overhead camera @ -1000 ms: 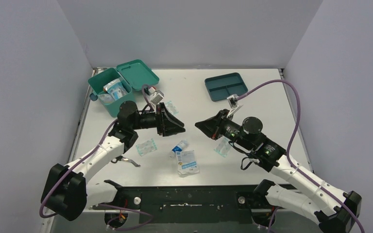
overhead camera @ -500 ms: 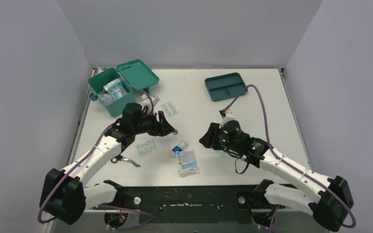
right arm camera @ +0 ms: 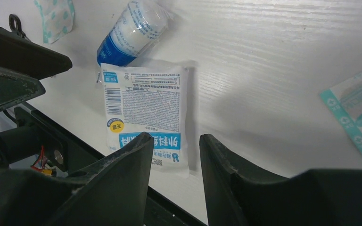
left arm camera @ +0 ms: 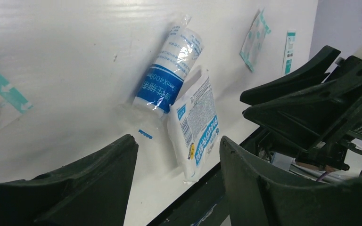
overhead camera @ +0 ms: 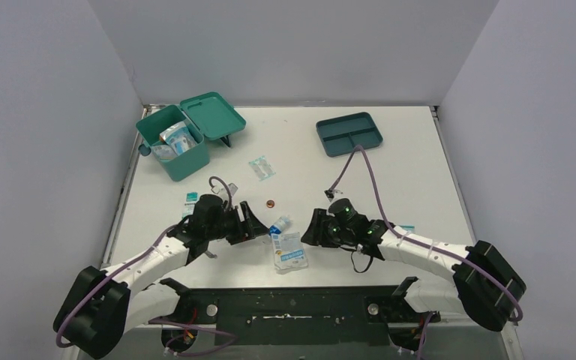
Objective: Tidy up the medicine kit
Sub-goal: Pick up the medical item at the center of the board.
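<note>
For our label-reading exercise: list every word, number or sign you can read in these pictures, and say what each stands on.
"X400", within a millimetre size, on the blue label of the bandage roll; its Chinese characters are blurred.
On the flat pouch: white Chinese characters on a blue band, a barcode and a yellow round mark; the fine print is too small to read.
On the teal packet: print too small to read.

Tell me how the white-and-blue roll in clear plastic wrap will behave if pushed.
The cylindrical white-and-blue roll in clear wrap would probably roll sideways, since it lies on its side. Its glossy film looks slippery. Its white gauze-like body seems soft and light.
</note>
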Controlling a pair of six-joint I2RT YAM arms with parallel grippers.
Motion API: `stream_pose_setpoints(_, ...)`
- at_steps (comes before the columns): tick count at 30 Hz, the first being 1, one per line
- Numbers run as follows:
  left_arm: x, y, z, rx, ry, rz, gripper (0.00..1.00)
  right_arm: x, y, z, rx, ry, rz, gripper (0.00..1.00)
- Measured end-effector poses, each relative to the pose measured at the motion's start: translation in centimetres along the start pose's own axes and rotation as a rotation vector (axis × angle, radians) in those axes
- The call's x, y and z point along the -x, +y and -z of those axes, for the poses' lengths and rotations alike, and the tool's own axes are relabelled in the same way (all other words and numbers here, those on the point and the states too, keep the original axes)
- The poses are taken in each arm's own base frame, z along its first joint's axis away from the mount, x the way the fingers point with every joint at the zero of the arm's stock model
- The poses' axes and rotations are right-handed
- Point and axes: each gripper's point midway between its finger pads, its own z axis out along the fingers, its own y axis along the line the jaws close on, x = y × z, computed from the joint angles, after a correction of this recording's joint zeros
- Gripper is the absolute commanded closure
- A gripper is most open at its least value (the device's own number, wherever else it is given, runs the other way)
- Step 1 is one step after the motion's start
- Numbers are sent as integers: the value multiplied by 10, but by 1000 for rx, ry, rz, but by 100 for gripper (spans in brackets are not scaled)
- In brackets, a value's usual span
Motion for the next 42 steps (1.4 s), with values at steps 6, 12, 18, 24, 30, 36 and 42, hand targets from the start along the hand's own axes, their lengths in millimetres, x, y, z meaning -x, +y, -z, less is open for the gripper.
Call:
stream_pose_setpoints(6,-18,4,-10,-21,-7,78,37,-9,-3,-13,17,29,-7,60)
stream_pose_setpoints(12,-29,0,-19,-37,-20,116,37,-12,-4,-19,35,25,-8,60)
stream_pose_setpoints(18,-38,1,-25,-22,-16,147,38,-23,-13,-25,33,51,-19,64)
stream_pose_setpoints(24,-49,-6,-30,-28,-1,144,40,-28,-14,-26,48,54,-36,68)
stream_pose_setpoints(30,-53,-6,-36,-25,-6,146,43,-32,-14,-27,71,51,-56,72)
stream_pose_setpoints(36,-54,-11,-41,-43,-16,141,50,-34,-16,-26,84,41,-72,73)
stream_pose_setpoints(42,-64,-17,-43,-52,2,121,67,-37,-18,-22,88,38,-82,73)
